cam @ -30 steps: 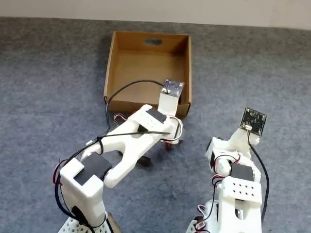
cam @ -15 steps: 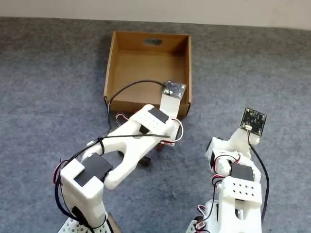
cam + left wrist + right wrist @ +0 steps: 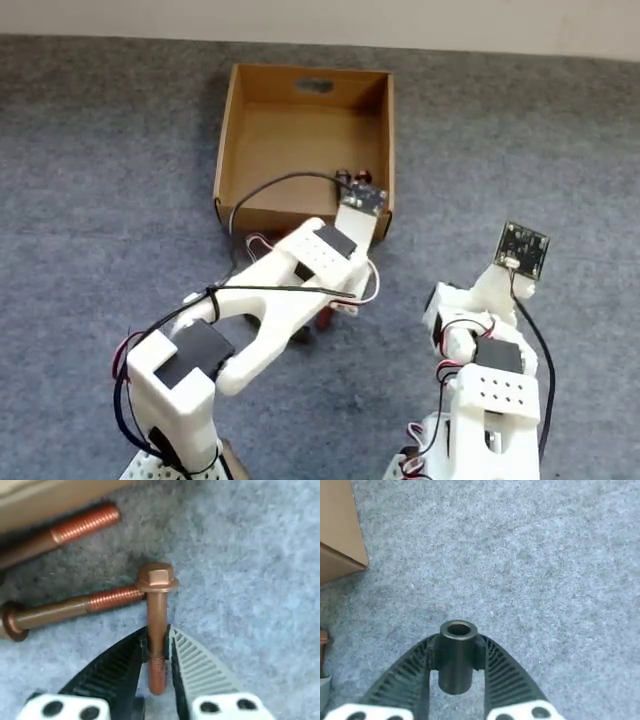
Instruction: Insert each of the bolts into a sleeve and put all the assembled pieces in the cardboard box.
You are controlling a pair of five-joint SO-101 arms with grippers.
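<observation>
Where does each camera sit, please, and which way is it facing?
High view: fixed overhead, looking down on the cardboard box and carpet; the left arm and right arm both show.
Left wrist view: on the left arm's wrist, looking along the left end effector, closed on a bolt, towards the carpet.
Right wrist view: on the right arm's wrist, looking along the right end effector, which grips a sleeve.
Shared: the high and right wrist views both show the cardboard box.

bolt (image 3: 157,605): copper, clamped by shank; second bolt (image 3: 70,611): lying beside | sleeve (image 3: 457,652): black, clamped, bore showing | cardboard box (image 3: 300,140): open
</observation>
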